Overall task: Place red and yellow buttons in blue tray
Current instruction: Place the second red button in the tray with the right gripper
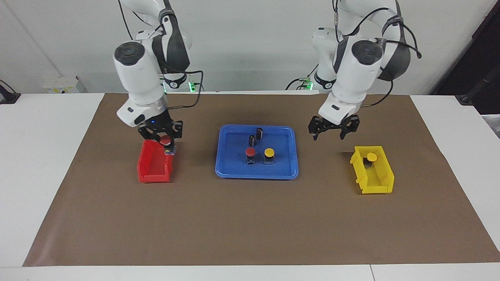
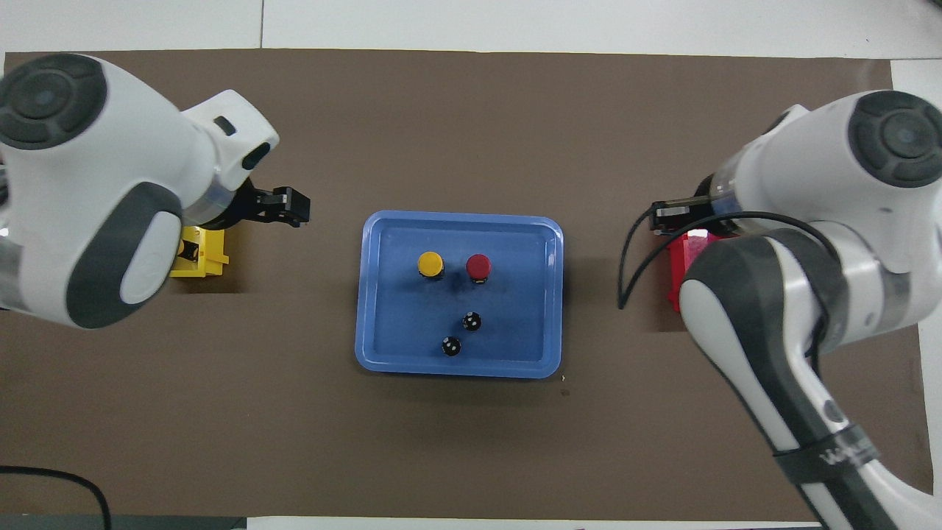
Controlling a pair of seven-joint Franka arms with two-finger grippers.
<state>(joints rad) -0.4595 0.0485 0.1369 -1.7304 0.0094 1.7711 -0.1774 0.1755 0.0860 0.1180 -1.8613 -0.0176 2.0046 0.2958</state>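
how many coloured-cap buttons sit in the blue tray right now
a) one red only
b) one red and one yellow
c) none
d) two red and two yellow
b: in the blue tray stand one red button and one yellow button side by side, along with two dark cylinders; another yellow button is in the yellow bin, and the right gripper holds another red button over the red bin.
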